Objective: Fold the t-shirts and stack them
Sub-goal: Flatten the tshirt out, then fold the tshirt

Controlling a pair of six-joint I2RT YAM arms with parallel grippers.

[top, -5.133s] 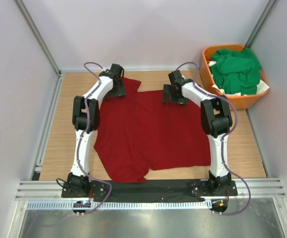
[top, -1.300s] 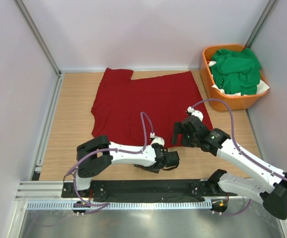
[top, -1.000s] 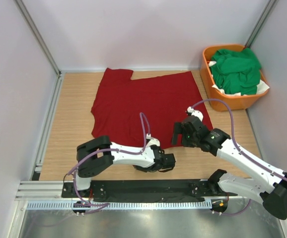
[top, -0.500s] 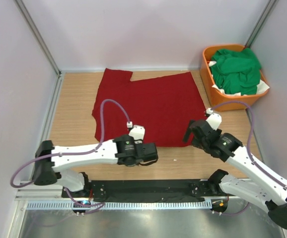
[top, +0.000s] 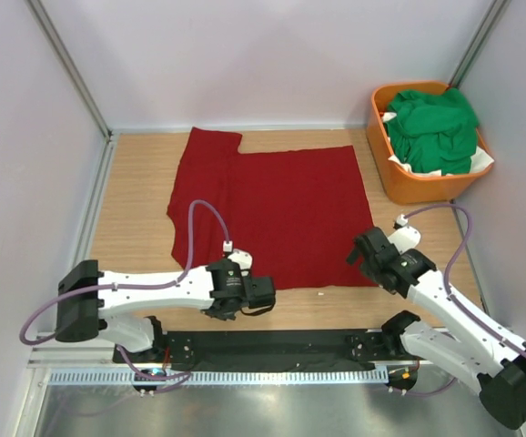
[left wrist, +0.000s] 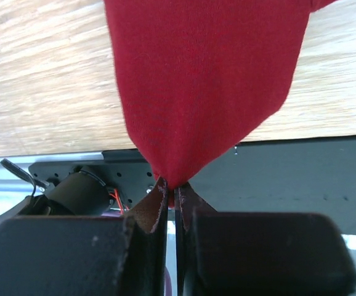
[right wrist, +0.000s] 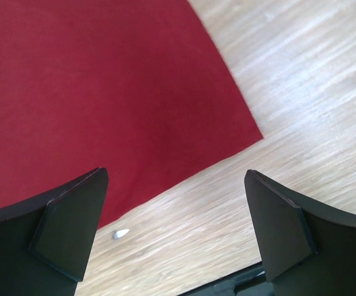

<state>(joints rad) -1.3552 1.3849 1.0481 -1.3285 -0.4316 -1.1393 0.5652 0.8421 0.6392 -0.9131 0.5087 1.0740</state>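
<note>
A dark red t-shirt (top: 281, 200) lies spread flat on the wooden table. My left gripper (top: 265, 291) is at its near hem, left of centre. In the left wrist view the gripper (left wrist: 173, 188) is shut on a pinched point of the red t-shirt (left wrist: 202, 80), which fans out from the tips. My right gripper (top: 361, 255) hovers open over the shirt's near right corner. The right wrist view shows its fingers wide apart with only the red t-shirt (right wrist: 104, 80) and bare wood below. Green t-shirts (top: 434, 127) are piled in the basket.
The orange basket (top: 379, 146) stands at the back right corner. A small white speck (top: 320, 293) lies on the wood just past the near hem. The black base rail (top: 272, 346) runs along the near edge. Walls close in both sides.
My left gripper has moved to the near edge and shut on the hem, drawing the shirt's near edge closer. The right gripper has drawn back toward the near right, still open.
</note>
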